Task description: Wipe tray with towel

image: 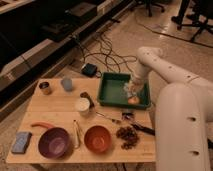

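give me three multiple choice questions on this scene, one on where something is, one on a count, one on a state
1. Where is the gripper?
A. past the near edge of the table
B. down in the green tray
C. resting on the floor

2. How many bowls stand on the table?
A. one
B. two
C. four

3. How does the purple bowl sit?
A. upright, open side up
B. upside down
C. lying on its side

Answers:
1 B, the arm bends down into the tray, with the gripper at a pale towel there.
2 B, the purple bowl and the orange bowl sit side by side near the front edge.
3 A, its hollow inside faces the camera.
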`<action>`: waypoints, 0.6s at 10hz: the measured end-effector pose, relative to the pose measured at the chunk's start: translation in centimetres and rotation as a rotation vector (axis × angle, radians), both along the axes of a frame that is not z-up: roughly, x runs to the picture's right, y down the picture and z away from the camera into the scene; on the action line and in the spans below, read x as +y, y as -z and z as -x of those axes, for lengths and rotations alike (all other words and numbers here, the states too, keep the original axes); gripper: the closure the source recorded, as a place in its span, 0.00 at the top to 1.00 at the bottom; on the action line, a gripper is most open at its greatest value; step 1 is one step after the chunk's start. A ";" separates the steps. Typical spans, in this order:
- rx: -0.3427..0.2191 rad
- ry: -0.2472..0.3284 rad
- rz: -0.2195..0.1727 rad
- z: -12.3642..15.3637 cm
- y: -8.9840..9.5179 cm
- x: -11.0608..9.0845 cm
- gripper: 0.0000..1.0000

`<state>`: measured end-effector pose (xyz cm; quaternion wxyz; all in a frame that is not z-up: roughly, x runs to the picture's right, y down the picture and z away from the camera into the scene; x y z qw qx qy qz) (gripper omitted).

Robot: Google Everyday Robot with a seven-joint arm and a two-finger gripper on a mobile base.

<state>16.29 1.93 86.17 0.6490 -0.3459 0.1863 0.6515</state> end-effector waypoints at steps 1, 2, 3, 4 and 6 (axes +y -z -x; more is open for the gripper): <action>-0.013 0.005 0.018 0.8 0.7 0.6 0.00; -0.057 0.026 0.046 3.4 2.3 1.1 0.00; -0.076 0.040 0.056 4.3 2.8 1.1 0.00; -0.095 0.055 0.073 5.1 3.2 1.2 0.00; -0.133 0.064 0.112 6.4 2.3 1.3 0.00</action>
